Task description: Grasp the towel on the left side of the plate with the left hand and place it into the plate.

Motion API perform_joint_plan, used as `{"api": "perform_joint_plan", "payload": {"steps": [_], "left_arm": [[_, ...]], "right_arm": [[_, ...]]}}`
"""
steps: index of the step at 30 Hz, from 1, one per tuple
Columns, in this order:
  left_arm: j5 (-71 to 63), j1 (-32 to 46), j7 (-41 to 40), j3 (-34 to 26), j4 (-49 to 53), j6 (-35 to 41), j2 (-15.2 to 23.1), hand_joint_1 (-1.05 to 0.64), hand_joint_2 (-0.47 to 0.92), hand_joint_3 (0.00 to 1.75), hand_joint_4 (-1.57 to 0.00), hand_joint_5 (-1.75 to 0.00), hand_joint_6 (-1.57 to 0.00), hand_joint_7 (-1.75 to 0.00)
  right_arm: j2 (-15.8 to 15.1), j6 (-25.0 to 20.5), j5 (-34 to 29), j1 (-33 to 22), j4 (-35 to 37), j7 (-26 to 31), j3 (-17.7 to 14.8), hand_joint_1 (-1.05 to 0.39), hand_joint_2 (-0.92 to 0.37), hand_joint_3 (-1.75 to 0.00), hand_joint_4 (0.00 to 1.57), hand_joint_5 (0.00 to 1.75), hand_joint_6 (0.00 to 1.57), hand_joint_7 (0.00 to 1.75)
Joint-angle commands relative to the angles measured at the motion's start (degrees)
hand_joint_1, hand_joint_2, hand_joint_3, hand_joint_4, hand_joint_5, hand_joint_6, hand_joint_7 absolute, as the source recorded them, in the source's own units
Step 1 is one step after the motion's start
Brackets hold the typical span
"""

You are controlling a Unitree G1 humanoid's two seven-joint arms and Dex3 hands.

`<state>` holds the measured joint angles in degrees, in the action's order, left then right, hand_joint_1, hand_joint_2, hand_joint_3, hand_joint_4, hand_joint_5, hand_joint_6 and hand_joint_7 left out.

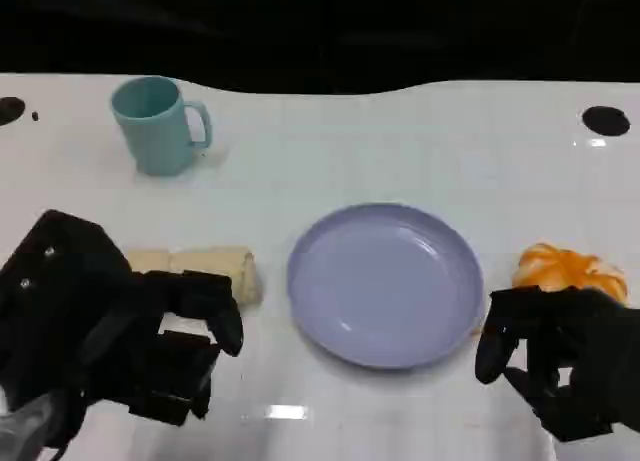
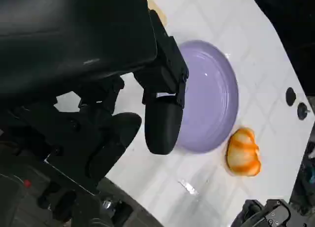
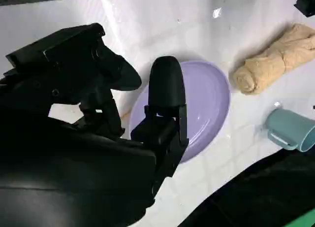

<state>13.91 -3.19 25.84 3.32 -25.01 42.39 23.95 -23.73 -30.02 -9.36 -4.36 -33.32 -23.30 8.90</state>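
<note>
Two robot hands empty, fingers apart: left robot hand [image 1: 110,331] beside towel [image 1: 205,269]; mug [image 1: 158,124] behind, orange [image 1: 568,271] right of plate [image 1: 385,281]

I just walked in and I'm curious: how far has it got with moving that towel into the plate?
Barely begun. The rolled beige towel lies on the table left of the purple plate, which holds nothing. The left hand is beside the towel, fingers apart, not gripping it. Grasping, lifting and placing remain. The right hand sits idle near the orange.
</note>
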Motion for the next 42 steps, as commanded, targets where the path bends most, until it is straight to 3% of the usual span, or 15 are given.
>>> {"api": "perform_joint_plan", "payload": {"steps": [1,13,25,29,32,36,39,42], "left_arm": [[-0.2,-0.2,0.2,-0.1,0.3,-0.3,0.9,-0.05,0.43,1.41,-0.85,-1.75,-0.76,-1.60],[-1.1,-0.6,-0.7,0.1,-1.0,2.1,1.1,-0.06,0.44,1.40,-0.84,-1.75,-0.76,-1.59],[-1.5,-0.1,-0.2,0.0,0.5,-1.7,1.1,-0.06,0.42,1.39,-0.84,-1.75,-0.76,-1.58],[-1.7,0.1,-3.3,-1.3,-0.2,-0.8,-1.3,-0.05,0.43,1.35,-0.79,-1.75,-0.76,-1.51],[-1.9,0.6,-5.1,-2.5,-0.7,-1.5,-2.9,-0.08,0.52,1.15,-0.72,-1.59,-0.71,-1.23],[-5.7,1.8,-6.5,-1.6,0.1,-8.9,-2.6,-0.11,0.69,0.83,-0.58,-1.30,-0.67,-0.82],[-8.7,2.4,-7.7,-1.1,0.7,-13.2,-2.6,-0.15,0.86,0.45,-0.55,-1.00,-0.66,-0.48],[-12.3,2.8,-8.6,-0.4,3.1,-19.8,-2.3,-0.20,0.91,0.28,-0.44,-0.84,-0.59,-0.30]], "right_arm": [[-0.3,-0.8,0.0,0.5,-0.6,0.0,-0.2,0.00,-0.56,-1.08,0.72,1.75,0.71,1.39],[-0.1,-0.1,0.5,0.5,-0.2,0.0,-0.3,0.00,-0.57,-1.06,0.72,1.75,0.71,1.41],[-0.4,-0.1,0.0,0.5,-0.4,-0.1,-0.1,0.00,-0.56,-1.07,0.72,1.74,0.71,1.40],[-0.3,-0.8,0.0,0.6,-0.6,-0.1,-0.1,0.00,-0.56,-1.07,0.72,1.74,0.71,1.39],[-0.3,-0.9,-0.2,0.7,-0.6,0.0,0.1,0.00,-0.57,-1.07,0.72,1.74,0.71,1.40],[-0.4,-1.6,-0.6,0.9,-1.1,0.1,0.4,0.00,-0.58,-1.05,0.72,1.75,0.71,1.40],[-0.2,-1.1,-0.2,0.8,-0.9,0.2,0.3,0.01,-0.58,-1.05,0.72,1.75,0.70,1.40],[-0.1,-1.0,0.0,0.7,-0.9,0.2,0.3,0.01,-0.58,-1.05,0.72,1.75,0.70,1.40]]}}
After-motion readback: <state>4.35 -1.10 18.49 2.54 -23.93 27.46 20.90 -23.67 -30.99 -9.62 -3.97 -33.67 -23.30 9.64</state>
